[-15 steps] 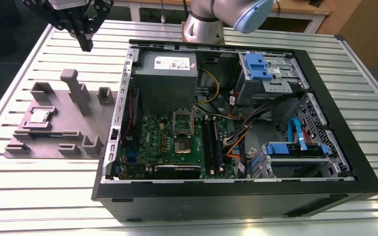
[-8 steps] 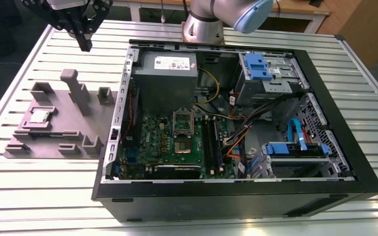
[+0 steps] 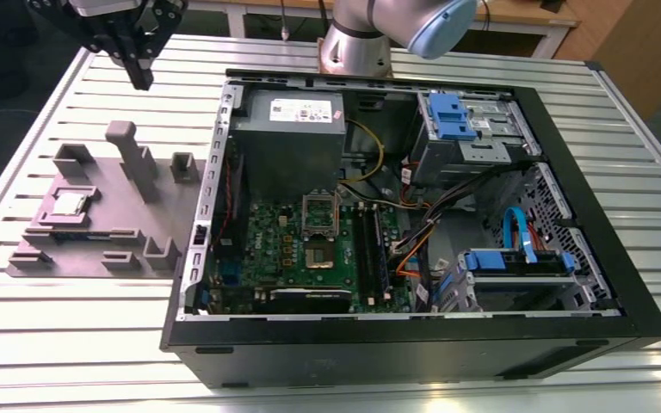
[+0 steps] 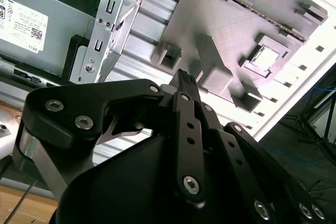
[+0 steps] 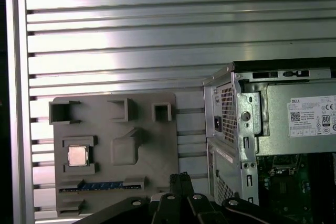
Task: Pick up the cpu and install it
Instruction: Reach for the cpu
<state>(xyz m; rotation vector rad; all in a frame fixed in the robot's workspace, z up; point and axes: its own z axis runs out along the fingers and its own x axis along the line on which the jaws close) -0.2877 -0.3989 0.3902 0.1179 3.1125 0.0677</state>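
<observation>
The cpu [image 3: 72, 203] is a small silver square lying flat in a recess of the grey holder block [image 3: 101, 176], on the table at the exterior view's left. Both wrist views show the cpu [image 4: 266, 56] [image 5: 77, 155] in that recess. My gripper [image 3: 141, 79] hangs well above the table, behind the block's far edge and apart from the chip. Its black fingertips [image 5: 181, 178] are pressed together with nothing between them. The gripper [image 4: 185, 80] points down toward the block. The motherboard's socket [image 3: 321, 255] lies inside the open computer case [image 3: 606, 258].
The holder block has upright posts [image 3: 135, 159] and a memory stick slot [image 5: 102, 186]. The case's metal side wall [image 3: 210, 198] stands next to the block. Inside are a power supply [image 3: 290, 129], blue drive bays [image 3: 451, 116] and loose cables [image 3: 423, 232]. The table is ribbed aluminium [image 3: 78, 318].
</observation>
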